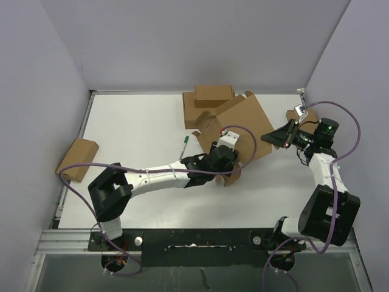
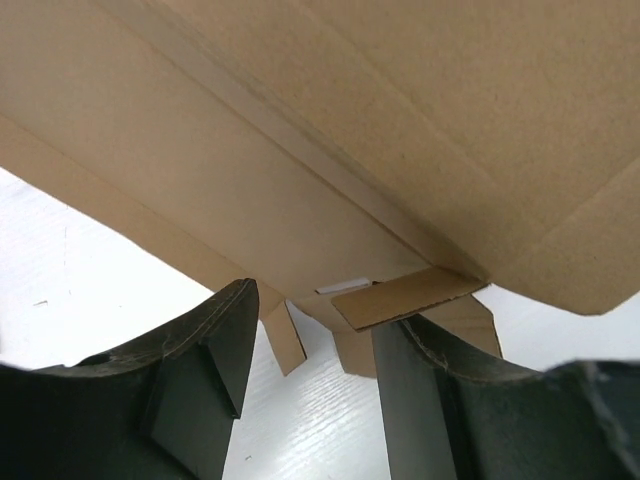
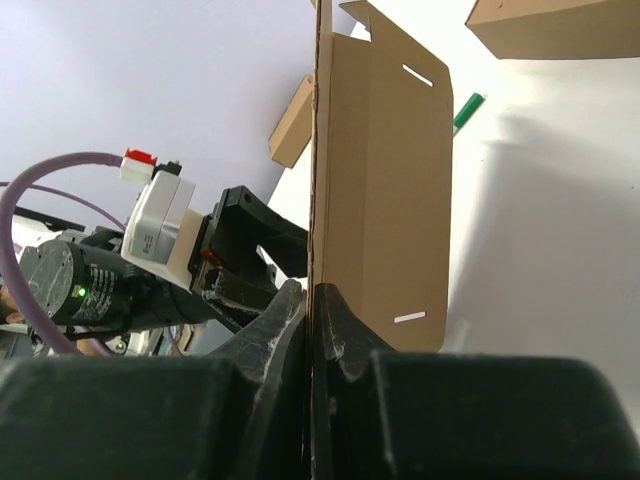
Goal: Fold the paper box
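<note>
The paper box [image 1: 243,121] is held opened out and tilted over the white bench [image 1: 140,128], right of centre and towards the back, its large panels raised off the surface and its flaps and tabs not folded in. Its far corner is touching or just overlapping a stack of two plain brown boxes [image 1: 209,100] at the back of the bench, the smaller one on top.

The left arm reaches across the bench to the near edge of the paper box. The left gripper [image 1: 230,172] is there with its jaws apart; in its wrist view a small tab of the cardboard sits just ahead of the fingers [image 2: 200,370], close to the right-hand one, and white bench shows in the gap between them. The cardboard spreads overhead in that view.

The right arm comes in from the right side. The right gripper [image 1: 285,135] is closed on the right edge of the paper box, pinching the thin sheet between its fingertips; its wrist view shows the panel standing edge-on straight out from the closed jaws.

Another small brown box [image 1: 78,159] sits at the left edge of the bench, well apart from the rest. A green pen [image 1: 185,145] lies just beyond the left arm's wrist, near the paper box. Two narrow slots [image 3: 410,318] are cut in one of the raised panels.
</note>
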`<action>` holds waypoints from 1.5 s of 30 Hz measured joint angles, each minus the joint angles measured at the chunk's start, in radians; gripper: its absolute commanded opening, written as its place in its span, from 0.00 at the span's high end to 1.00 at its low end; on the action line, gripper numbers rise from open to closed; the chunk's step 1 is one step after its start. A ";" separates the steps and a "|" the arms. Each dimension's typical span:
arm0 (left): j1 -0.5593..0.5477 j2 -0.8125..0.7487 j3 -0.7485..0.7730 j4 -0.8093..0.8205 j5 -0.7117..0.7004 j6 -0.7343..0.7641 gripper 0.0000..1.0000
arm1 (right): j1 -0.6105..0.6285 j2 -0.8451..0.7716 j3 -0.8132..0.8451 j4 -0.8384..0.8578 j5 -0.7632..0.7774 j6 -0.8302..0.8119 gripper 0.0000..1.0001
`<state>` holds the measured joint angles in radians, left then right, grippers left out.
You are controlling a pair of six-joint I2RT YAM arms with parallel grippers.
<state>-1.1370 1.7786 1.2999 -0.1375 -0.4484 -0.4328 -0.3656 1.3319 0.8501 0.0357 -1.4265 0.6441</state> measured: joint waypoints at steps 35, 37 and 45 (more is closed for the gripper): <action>0.750 -0.987 -0.776 0.158 0.682 0.061 0.06 | 0.204 0.029 0.507 -1.249 0.145 -1.292 1.00; 0.792 -0.922 -0.776 0.209 0.758 0.058 0.10 | 0.208 0.027 0.507 -1.252 0.154 -1.298 1.00; 0.801 -0.709 -0.769 0.493 0.933 0.074 0.30 | 0.234 0.020 0.507 -1.257 0.166 -1.317 1.00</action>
<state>-0.3359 1.0695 0.5308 0.3553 0.4843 -0.3592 -0.1314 1.3518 1.3571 -1.2217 -1.2610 -0.6731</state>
